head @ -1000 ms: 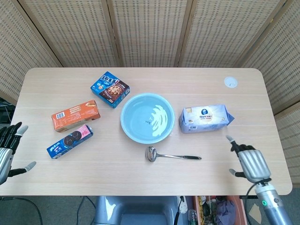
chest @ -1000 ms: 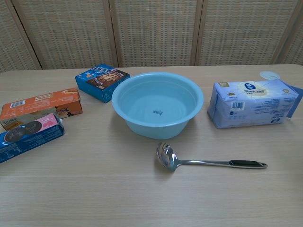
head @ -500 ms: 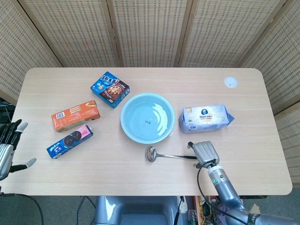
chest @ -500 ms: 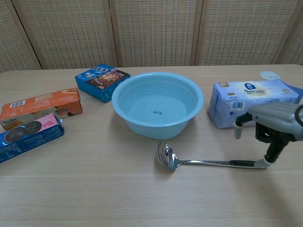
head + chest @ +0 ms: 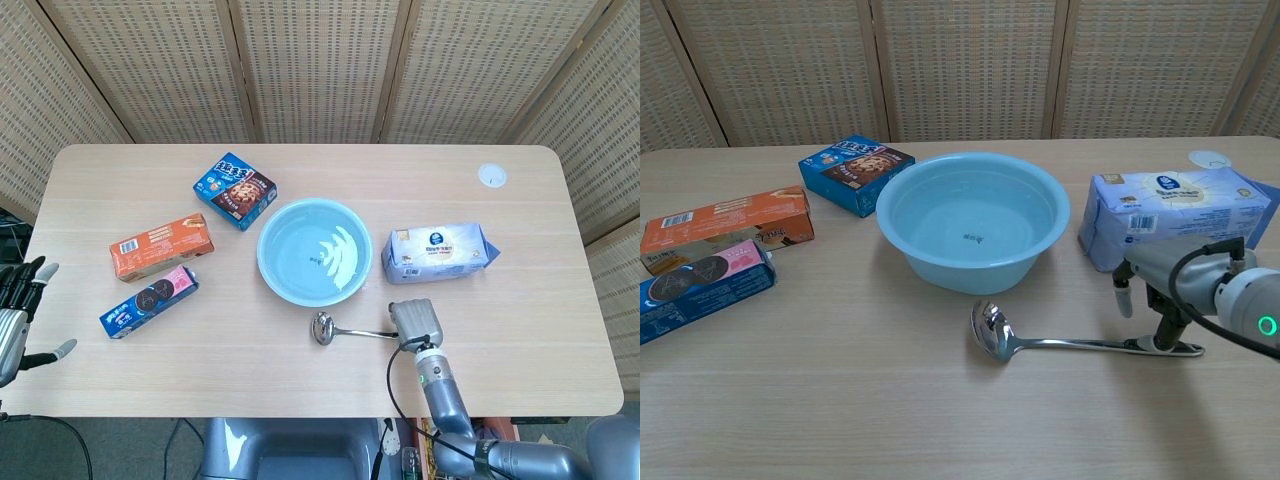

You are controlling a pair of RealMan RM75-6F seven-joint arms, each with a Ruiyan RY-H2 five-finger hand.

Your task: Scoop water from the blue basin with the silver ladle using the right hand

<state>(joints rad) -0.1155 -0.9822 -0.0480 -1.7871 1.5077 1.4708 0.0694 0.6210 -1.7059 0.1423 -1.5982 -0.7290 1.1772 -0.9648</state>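
The right robot hand [image 5: 1155, 290] hangs over the far end of the silver ladle [image 5: 1060, 343], near the front edge of the tabletop [image 5: 300, 380]; in the chest view one finger reaches down and touches the dark grip of the handle while another hangs free beside it, so the hand looks apart and has not closed on the handle yet. The ladle lies flat, its bowl toward the blue basin [image 5: 314, 252] and just in front of it, handle running toward the right edge. The basin sits mid-tabletop with clear water in it. The step in hand, as I judge it, is the grasp: next the fingers must wrap the thin handle and lift it off the surface, which may be awkward with so low a handle. The left robot hand [image 5: 18, 315] waits off the left edge, fingers spread, holding nothing; only the head view shows it. That view also shows the wrist covering the handle end from above, hiding the contact that the chest view reveals. A tissue pack [image 5: 1180, 215] lies just behind the right hand; biscuit boxes [image 5: 160, 245] sit toward the left edge.
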